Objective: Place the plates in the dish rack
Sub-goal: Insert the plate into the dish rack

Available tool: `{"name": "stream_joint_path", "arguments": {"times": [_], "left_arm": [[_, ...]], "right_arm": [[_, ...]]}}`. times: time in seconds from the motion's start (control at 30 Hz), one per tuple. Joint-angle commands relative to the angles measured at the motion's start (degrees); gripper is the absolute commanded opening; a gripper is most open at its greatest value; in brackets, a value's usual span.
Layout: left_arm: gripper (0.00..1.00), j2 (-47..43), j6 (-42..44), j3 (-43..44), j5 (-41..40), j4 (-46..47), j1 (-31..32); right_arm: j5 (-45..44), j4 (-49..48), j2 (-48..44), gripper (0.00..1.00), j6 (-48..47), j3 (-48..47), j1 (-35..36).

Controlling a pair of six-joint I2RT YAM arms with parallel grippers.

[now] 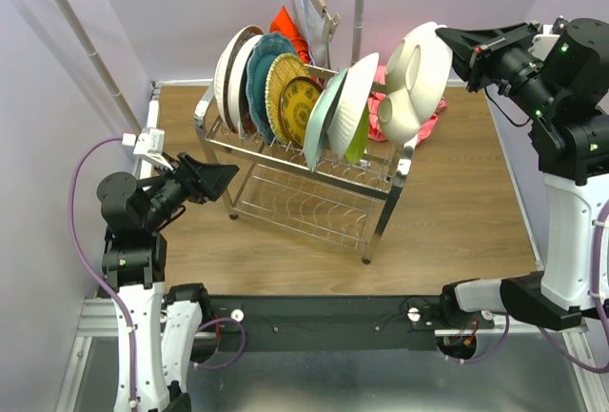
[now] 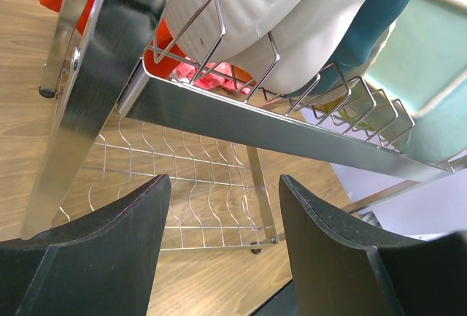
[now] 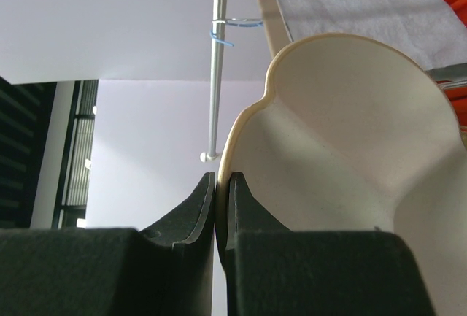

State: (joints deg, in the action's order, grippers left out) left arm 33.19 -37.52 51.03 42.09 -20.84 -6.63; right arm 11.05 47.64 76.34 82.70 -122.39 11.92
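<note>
The steel dish rack point(image 1: 385, 205) stands mid-table, its upper tier holding several plates on edge: white point(image 1: 231, 74), teal point(image 1: 265, 77), yellow patterned point(image 1: 291, 98), pale aqua point(image 1: 324, 117), another white point(image 1: 350, 103) and lime green point(image 1: 360, 143). My right gripper point(image 1: 447, 46) is shut on the rim of a white divided plate point(image 1: 414, 79), held in the air above the rack's right end; in the right wrist view the rim point(image 3: 350, 148) sits pinched between the jaws of that gripper point(image 3: 221, 185). My left gripper point(image 1: 224, 176) is open and empty by the rack's left end point(image 2: 255, 122).
A white-poled clothes rail point(image 1: 90, 50) rises at the back left. An orange-red cloth point(image 1: 290, 27) hangs behind the rack and a pink cloth point(image 1: 433, 128) lies behind its right end. The rack's lower tier point(image 1: 304, 205) has nothing on it. Wooden tabletop point(image 1: 457, 222) shows to the right.
</note>
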Motion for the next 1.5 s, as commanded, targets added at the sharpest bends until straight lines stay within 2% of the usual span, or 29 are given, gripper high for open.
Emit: {"name": "stream_joint_path", "arguments": {"times": [0.0, 0.37, 0.87, 1.2, 1.47], "left_arm": [[0.70, -0.67, 0.95, -0.58, 0.54, -0.52, 0.31], [0.71, 0.82, 1.31, 0.21, 0.54, -0.17, 0.30], [0.70, 0.47, 1.04, 0.83, 0.54, -0.69, 0.22], [0.70, 1.00, 1.39, 1.97, 0.72, -0.78, 0.22], [0.70, 0.82, 1.83, 1.97, 0.54, -1.40, 0.22]], "right_arm": [[0.20, -12.31, -0.31, 0.01, 4.49, -2.77, -0.15], [-0.15, -13.01, 1.10, 0.01, 4.41, -7.34, -0.15], [-1.73, -9.93, -0.84, 0.01, 3.35, -3.82, -0.23], [0.90, -11.25, -1.45, 0.01, 6.25, -0.84, -0.23], [2.05, -13.27, -0.58, 0.01, 6.52, -3.91, -0.15]]}}
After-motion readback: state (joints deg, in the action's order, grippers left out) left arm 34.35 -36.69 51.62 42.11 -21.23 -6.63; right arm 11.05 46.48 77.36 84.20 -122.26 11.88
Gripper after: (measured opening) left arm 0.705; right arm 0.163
